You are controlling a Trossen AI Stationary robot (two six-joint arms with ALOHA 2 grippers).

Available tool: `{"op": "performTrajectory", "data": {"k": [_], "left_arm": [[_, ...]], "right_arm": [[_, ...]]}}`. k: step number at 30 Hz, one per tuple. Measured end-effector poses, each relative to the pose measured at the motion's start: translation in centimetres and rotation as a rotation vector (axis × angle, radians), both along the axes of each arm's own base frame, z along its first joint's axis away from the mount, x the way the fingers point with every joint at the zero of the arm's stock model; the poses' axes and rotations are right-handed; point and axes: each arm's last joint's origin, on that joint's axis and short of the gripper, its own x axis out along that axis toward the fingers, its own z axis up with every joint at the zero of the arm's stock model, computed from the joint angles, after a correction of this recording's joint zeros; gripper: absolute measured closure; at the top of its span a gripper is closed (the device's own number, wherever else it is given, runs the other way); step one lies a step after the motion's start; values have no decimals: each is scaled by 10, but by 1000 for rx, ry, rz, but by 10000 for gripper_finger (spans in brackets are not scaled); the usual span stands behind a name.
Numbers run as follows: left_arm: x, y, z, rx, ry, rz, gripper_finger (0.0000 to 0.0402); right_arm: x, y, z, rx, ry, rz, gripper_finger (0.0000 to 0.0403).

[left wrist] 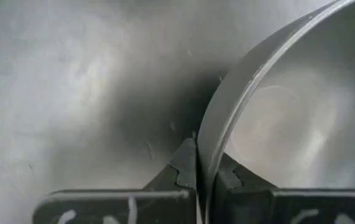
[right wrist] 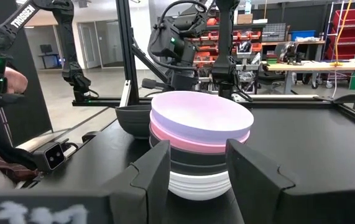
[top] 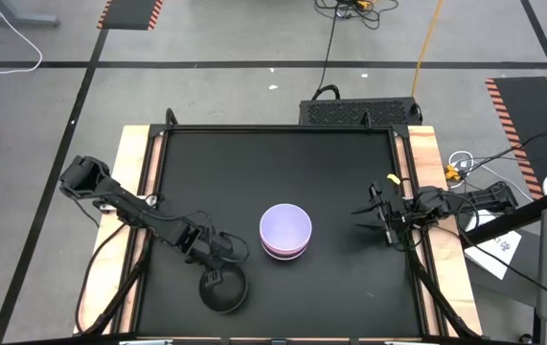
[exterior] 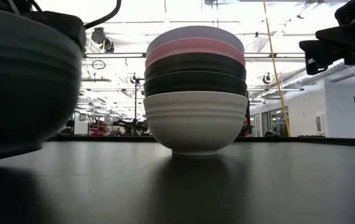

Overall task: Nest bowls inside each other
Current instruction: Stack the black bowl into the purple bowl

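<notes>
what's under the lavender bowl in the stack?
Under the lavender bowl: a pink bowl, two black bowls, then a white bowl on the table. Only their outer rims and walls show; the insides are covered.

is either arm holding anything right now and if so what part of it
Yes. The left gripper is shut on the rim of the lone black bowl. The right gripper holds nothing.
</notes>
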Motion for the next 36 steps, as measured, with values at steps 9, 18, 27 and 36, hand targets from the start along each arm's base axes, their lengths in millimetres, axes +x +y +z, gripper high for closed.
{"op": "performTrajectory", "data": {"k": [9,18,27,36], "left_arm": [[9,7,21,65,-219,-99,396],[1,33,66,127,-409,-108,396],[14,79,139,291,-420,-45,397],[24,109,192,363,-502,-40,398]], "right_arm": [[0,0,0,7,3,1,257],[0,0,0,4,3,1,257],[0,0,0,6,4,0,257],[0,0,0,6,5,0,257]]}}
